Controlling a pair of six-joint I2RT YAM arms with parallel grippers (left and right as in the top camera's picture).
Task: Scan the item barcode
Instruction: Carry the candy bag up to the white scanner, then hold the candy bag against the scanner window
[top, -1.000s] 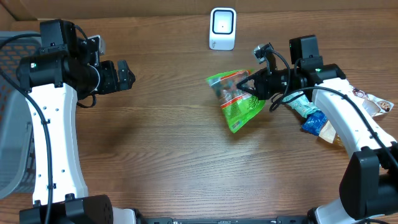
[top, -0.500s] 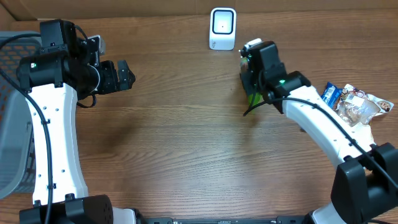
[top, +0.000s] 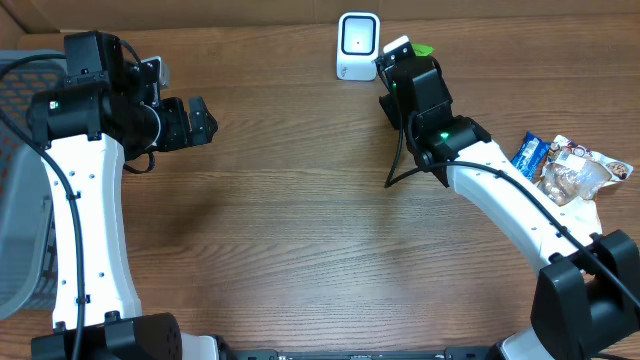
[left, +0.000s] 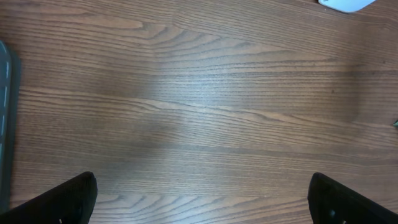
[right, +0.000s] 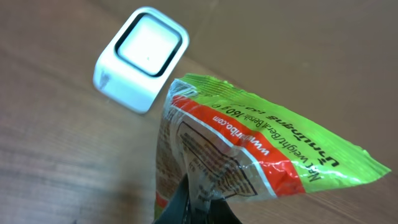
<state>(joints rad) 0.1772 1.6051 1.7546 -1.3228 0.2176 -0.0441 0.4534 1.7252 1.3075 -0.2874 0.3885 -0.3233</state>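
Observation:
The item is a green and orange snack bag (right: 261, 149), pinched at its lower edge by my right gripper (right: 202, 202), which is shut on it. The bag hangs just in front of the white barcode scanner (right: 141, 58), its printed side up towards the wrist camera. From overhead only a green corner of the bag (top: 422, 49) shows past the right wrist, right beside the scanner (top: 358, 45). My left gripper (top: 205, 122) is held above the left of the table, open with nothing in it; its dark fingertips (left: 74, 199) stand wide apart over bare wood.
A blue packet (top: 528, 153) and other snack packets (top: 575, 178) lie at the right edge. A grey basket (top: 15, 200) stands at the far left, its rim (left: 4, 124) showing in the left wrist view.
The right arm has carried the bag from the middle of the table up to the scanner, turning its wrist over. The left arm has not moved.

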